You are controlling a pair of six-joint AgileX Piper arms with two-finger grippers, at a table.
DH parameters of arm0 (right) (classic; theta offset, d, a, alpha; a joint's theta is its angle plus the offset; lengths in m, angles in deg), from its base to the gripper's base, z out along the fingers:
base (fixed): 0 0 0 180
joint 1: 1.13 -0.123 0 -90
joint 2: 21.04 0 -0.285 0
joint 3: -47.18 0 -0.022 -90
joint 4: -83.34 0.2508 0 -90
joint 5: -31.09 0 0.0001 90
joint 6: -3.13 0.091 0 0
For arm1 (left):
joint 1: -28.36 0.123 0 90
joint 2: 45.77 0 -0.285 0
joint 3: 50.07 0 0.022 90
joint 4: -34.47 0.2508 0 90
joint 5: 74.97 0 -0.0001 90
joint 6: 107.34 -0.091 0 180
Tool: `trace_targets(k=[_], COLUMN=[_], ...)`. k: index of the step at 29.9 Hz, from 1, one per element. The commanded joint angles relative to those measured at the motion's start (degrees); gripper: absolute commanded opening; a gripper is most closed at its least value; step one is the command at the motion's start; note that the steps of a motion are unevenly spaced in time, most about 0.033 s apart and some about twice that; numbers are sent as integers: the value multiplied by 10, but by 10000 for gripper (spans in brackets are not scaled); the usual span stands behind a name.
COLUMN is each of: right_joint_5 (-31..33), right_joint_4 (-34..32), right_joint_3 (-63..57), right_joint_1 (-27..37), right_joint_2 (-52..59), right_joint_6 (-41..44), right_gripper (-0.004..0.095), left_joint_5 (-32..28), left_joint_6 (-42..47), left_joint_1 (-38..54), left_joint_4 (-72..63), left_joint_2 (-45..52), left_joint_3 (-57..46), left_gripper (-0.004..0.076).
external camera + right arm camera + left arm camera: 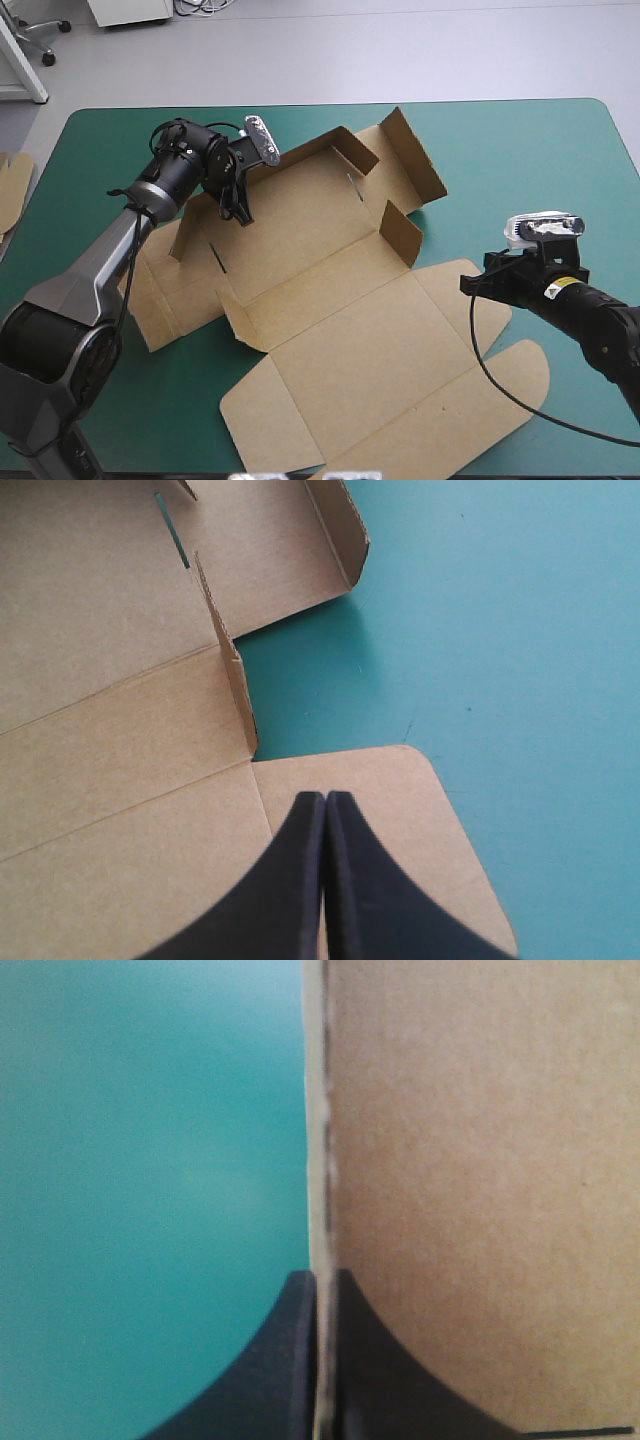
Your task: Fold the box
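At about ten o'clock from the middle of the teal-green cover [520,150], pinches a raised wall [480,1160] of the box [330,310] with the left gripper [241,210]. All but closed, with the board's pale cut edge running up between the black fingers [275,1380]. Shows brown board on one side of that edge and bare cover on the other.

At about three o'clock, hangs the right gripper [325,796] above a rounded side flap [420,830] of the lid. Fingers pressed together in one pointed arch, nothing between them. Not touching the flap but well clear of it. Just ahead of that gripper, meets a short upright tab [228,670] at the fold between lid and base. Farther ahead, a narrow slot [172,530] cut in the base panel.

Lies slantwise across the cover as an opened-out brown sheet, base toward ten o'clock, lid flat toward five o'clock. Stands partly raised at the far flaps [410,150], around twelve to one o'clock. Spreads a second rounded flap [510,385] flat at five o'clock, near the front edge.

Past the cover's left edge, at nine o'clock, shows an edge of more brown board [12,190].
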Motion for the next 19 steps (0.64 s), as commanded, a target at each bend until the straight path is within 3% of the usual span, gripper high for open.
trace_targets(k=[1,13,19], right_joint_5=[-38,-51,-51], right_joint_4=[2,4,11], right_joint_3=[21,21,21], right_joint_1=[3,3,3], right_joint_2=[4,4,5], right_joint_6=[-9,-13,-16], right_gripper=[-34,-34,-34], left_joint_5=[-42,-69,-125], left_joint_6=[24,33,26], left_joint_1=[-2,-20,-62], left_joint_4=[61,44,74], left_joint_2=[44,108,171], left_joint_3=[19,5,-104], left_gripper=[-14,-14,-14])
